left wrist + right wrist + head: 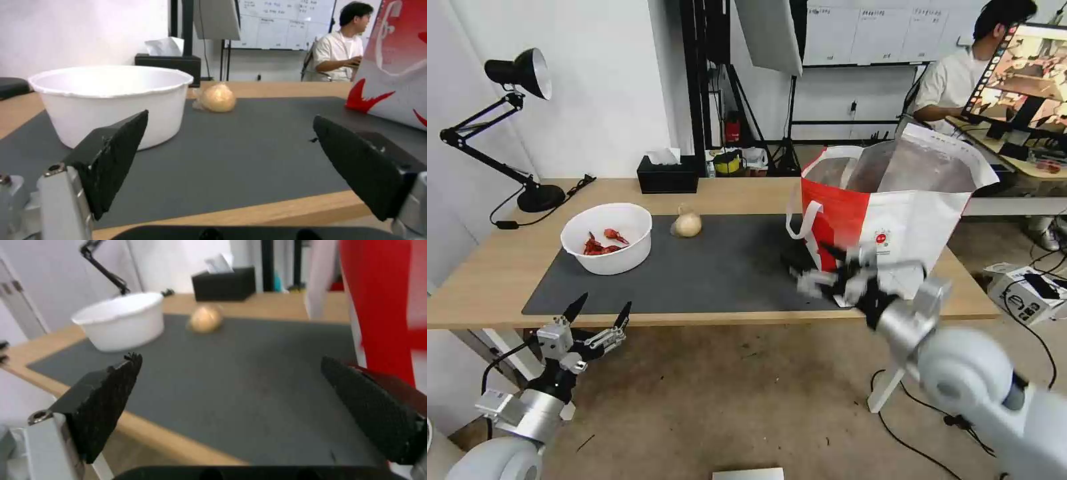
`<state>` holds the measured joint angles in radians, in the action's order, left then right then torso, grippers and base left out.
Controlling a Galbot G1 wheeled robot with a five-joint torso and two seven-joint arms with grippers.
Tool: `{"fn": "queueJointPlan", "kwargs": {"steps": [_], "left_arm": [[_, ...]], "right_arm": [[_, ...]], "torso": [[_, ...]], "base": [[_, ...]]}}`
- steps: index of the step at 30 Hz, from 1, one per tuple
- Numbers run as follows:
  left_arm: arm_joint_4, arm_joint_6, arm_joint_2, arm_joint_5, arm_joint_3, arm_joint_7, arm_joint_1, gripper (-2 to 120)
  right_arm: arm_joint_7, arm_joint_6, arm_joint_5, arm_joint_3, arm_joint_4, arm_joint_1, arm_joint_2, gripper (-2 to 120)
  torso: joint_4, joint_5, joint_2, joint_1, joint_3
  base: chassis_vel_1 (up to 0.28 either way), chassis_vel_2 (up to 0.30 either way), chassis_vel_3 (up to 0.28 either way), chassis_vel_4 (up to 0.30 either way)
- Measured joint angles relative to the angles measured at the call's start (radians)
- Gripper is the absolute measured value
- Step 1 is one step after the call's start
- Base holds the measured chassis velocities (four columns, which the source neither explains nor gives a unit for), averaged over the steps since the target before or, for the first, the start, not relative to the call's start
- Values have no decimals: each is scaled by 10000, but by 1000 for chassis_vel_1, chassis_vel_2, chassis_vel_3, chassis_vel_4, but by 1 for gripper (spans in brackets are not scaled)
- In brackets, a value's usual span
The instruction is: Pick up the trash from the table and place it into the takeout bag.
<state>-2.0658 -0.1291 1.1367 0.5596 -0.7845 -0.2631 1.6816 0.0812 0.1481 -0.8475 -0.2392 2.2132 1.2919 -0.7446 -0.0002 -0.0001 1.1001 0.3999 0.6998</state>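
Spread wide and empty, the left gripper hangs above the level of the table edge; the right gripper, equally agape, hovers beside the takeout bag. Farther off sit the white bowl and beige lump.

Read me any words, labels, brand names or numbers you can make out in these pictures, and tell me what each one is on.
No text can be read.
takeout bag: its small round red logo is too small to read.
Whiteboard behind the table: handwriting too blurred to read.
White box on the floor: dark label marks, unreadable.
Black tissue box and white bowl: no markings visible.
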Motion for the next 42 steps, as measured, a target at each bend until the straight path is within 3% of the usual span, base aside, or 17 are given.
{"fn": "queueJointPlan", "kwargs": {"steps": [5,13,35,42], "left_arm": [[100,-1,22,0,-28,-205,77,100],[191,23,34,-13,-38,-529,191,100],[221,55,116,-47,-93,-891,394,100],[267,102,114,-49,-40,-899,324,100]], "right_arm": [[26,-833,1185,-77,-437,989,-663,100],[280,-1425,1898,16,-895,1429,-1096,100],[897,-1408,2144,278,-965,1482,-1370,100],[1033,-1211,1724,1242,-1536,-117,-1148,100]], "torso": [[2,2,-1,0,0],[1,1,-2,0,1],[1,1,-1,1,1],[2,2,-1,2,2]], "base": [[0,0,0,0],[0,0,0,0],[0,0,0,0],[0,0,0,0]]}}
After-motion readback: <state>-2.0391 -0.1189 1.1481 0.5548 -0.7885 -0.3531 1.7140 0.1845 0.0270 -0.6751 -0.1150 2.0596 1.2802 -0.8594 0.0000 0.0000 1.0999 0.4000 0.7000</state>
